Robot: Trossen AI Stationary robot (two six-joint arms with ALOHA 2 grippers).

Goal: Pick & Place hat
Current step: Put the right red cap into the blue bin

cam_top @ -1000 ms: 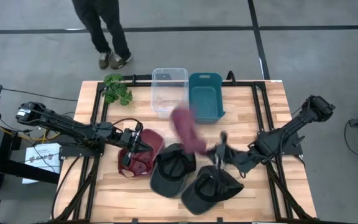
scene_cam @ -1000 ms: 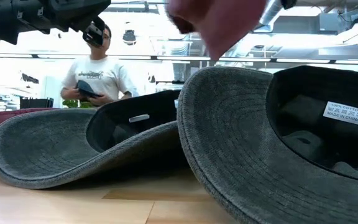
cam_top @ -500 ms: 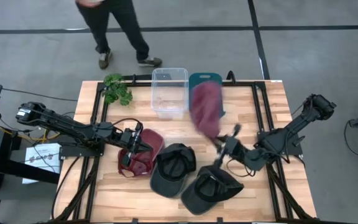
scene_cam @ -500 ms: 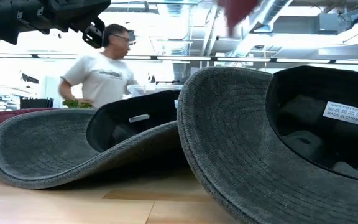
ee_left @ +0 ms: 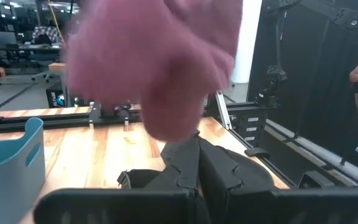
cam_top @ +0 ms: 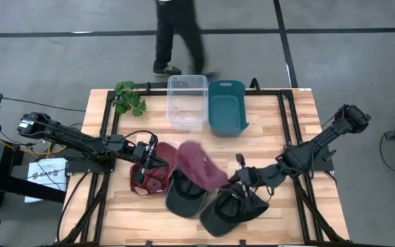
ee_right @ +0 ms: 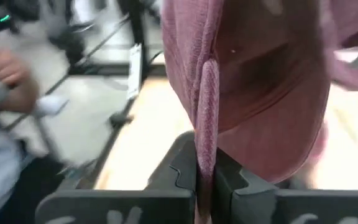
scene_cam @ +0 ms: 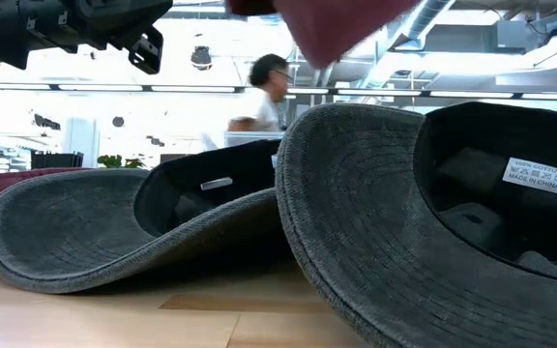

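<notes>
My right gripper (cam_top: 241, 175) is shut on a pink-maroon hat (cam_top: 199, 165), which hangs in the air over two dark grey hats (cam_top: 186, 193) (cam_top: 230, 206) that lie crown-down on the table's near half. In the low view the pink hat (scene_cam: 341, 24) shows above the grey brims. A darker red hat (cam_top: 153, 177) lies on the table to the left. My left gripper (cam_top: 149, 156) hovers shut above it, touching nothing. The left wrist view shows the pink hat (ee_left: 154, 56) blurred ahead of those shut fingers (ee_left: 197, 158). My right gripper (ee_right: 204, 165) pinches the pink hat's brim edge (ee_right: 205, 112) between its two fingers. It comes roughly level from the table's right, and the brim stands edge-on in the pinch. The hat is lifted clear and stretches away from the fingers toward the table's left.
A clear bin (cam_top: 187, 103) and a teal bin (cam_top: 226, 106) stand side by side at the far edge, with a green plant (cam_top: 129, 97) to their left. A person (cam_top: 177, 34) walks on the floor beyond the far edge. Bare wood lies between the bins and the hats.
My right gripper swung the pink hat up toward the teal bin, then back down and toward the table's left. The hat now hangs over the grey hats, nearer the red one. My left arm kept still. The person walked rightward behind the table.
</notes>
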